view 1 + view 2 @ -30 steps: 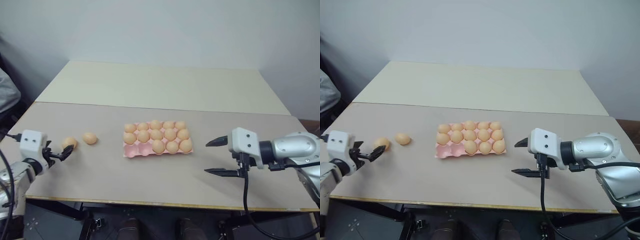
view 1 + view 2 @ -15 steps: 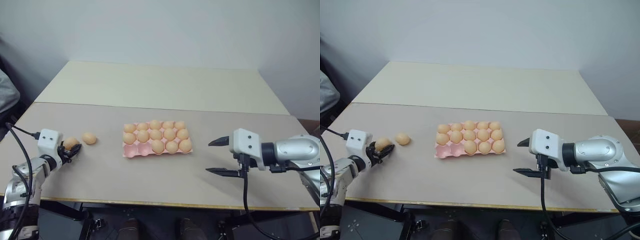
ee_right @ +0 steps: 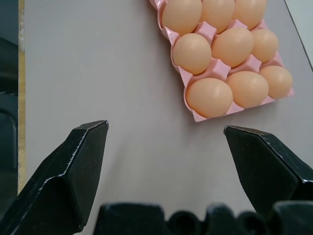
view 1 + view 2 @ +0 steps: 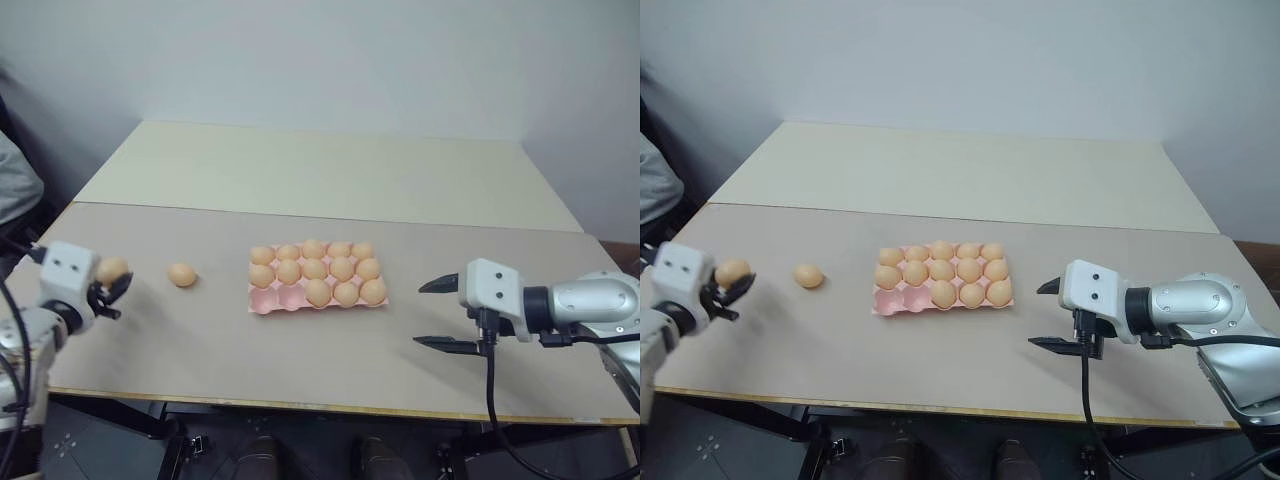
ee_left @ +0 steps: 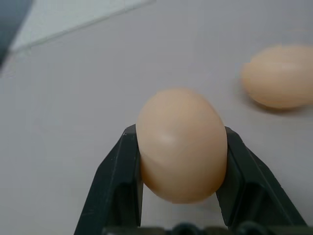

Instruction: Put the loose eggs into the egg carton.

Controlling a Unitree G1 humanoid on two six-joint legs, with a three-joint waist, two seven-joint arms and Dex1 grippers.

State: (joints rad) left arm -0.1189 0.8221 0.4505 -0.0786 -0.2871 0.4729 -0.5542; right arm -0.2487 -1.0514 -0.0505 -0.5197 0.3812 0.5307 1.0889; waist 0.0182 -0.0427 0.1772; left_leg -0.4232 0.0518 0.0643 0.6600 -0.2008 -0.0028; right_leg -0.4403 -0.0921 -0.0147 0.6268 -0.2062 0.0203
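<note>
Bench (image 4: 330, 180) carries egg carton (image 4: 268, 301) at centre: thirteen cups filled, two near-left cups empty. Right hand (image 4: 437, 314) wide open, empty, hovers right of carton. Left hand (image 4: 112, 291) clamped on egg (image 4: 111, 270), raised off bench at far left. Last loose egg (image 4: 181, 275) lies between left hand and carton. Two placements left.

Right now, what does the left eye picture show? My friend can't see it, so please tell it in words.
The left gripper holds one egg just above the table. Another loose egg lies nearby, beside a pink egg carton with two empty cups at its near left. The right gripper waits open, right of the carton.
</note>
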